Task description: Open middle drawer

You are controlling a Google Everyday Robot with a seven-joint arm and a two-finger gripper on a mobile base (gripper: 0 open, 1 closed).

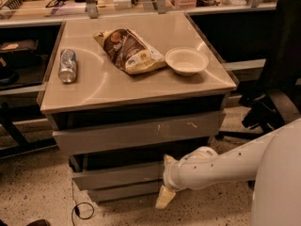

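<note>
The middle drawer (117,174) is a plain grey front under the taller scratched drawer (136,132). It stands slightly forward, with a dark gap above it. My gripper (164,181) is at the right end of the middle drawer's front, still a little in front of it. The white forearm (211,164) reaches in from the right and hides the drawer's right end. The slimmest drawer front (123,190) lies just below.
On the cabinet top (94,91) lie a silver can (67,65), a brown snack bag (129,51) and a white bowl (186,60). A black cable (81,210) loops on the speckled floor. A black chair (277,93) stands to the right. Cluttered shelves line the back.
</note>
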